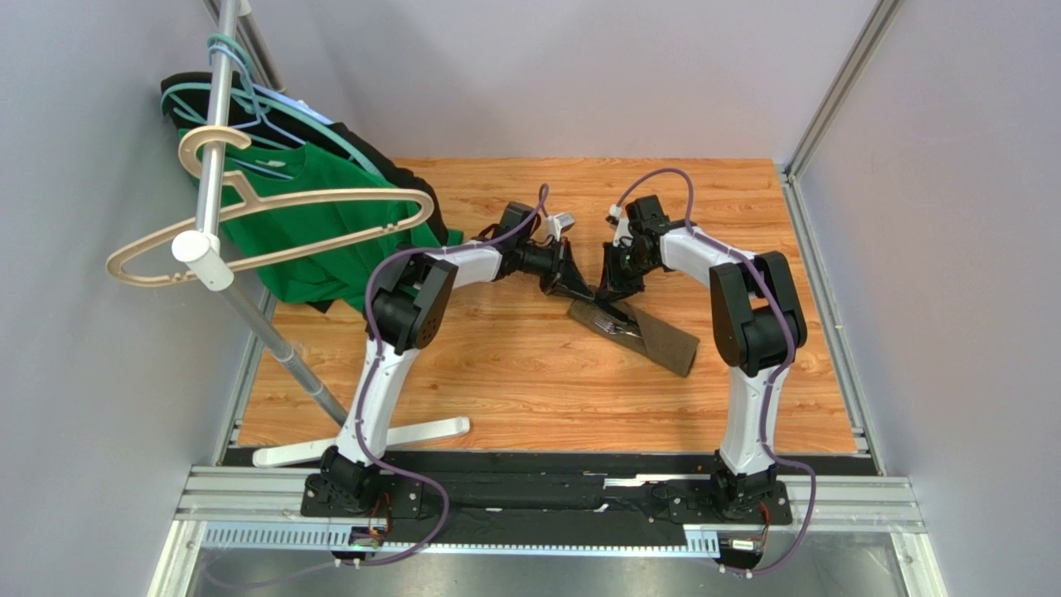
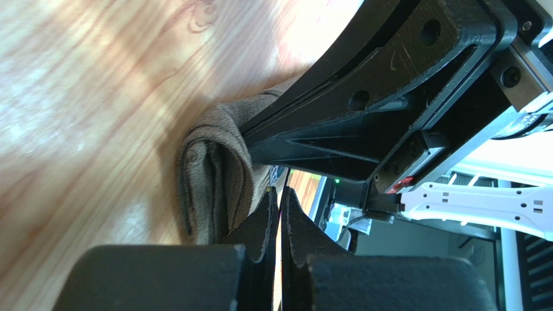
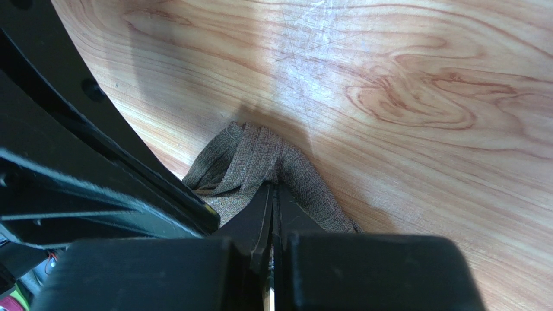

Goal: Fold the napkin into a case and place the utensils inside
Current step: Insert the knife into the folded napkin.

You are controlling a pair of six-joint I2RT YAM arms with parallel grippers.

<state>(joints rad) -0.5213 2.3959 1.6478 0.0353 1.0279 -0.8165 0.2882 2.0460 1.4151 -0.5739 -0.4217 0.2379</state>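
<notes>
Grey walls point(image 1: 561, 75) enclose a wood-grain table point(image 1: 498, 373). In the overhead view, find the napkin point(image 1: 638, 333) just right of frame centre: it lies as a narrow, long, folded strip, running diagonally from upper left to lower right. Both arms reach to its upper-left end, where the left gripper point(image 1: 577, 286) and right gripper point(image 1: 613, 295) meet, nearly touching. A green shirt point(image 1: 311, 230) hangs at the upper left of the frame, well apart from the work. In the left wrist view, note the left fingers point(image 2: 263, 223) pressed together at bottom centre. The bunched end of the napkin point(image 2: 214, 175) sits just beside them on their left; you cannot tell from this view whether any fabric is caught between them. The right gripper's dark body crosses the upper right of that frame, its tip at the cloth. In the right wrist view, note the right fingers point(image 3: 256, 217) fully closed at bottom centre, with folds of the napkin point(image 3: 259, 155) gathering into their tips, so the cloth is pinched there.
</notes>
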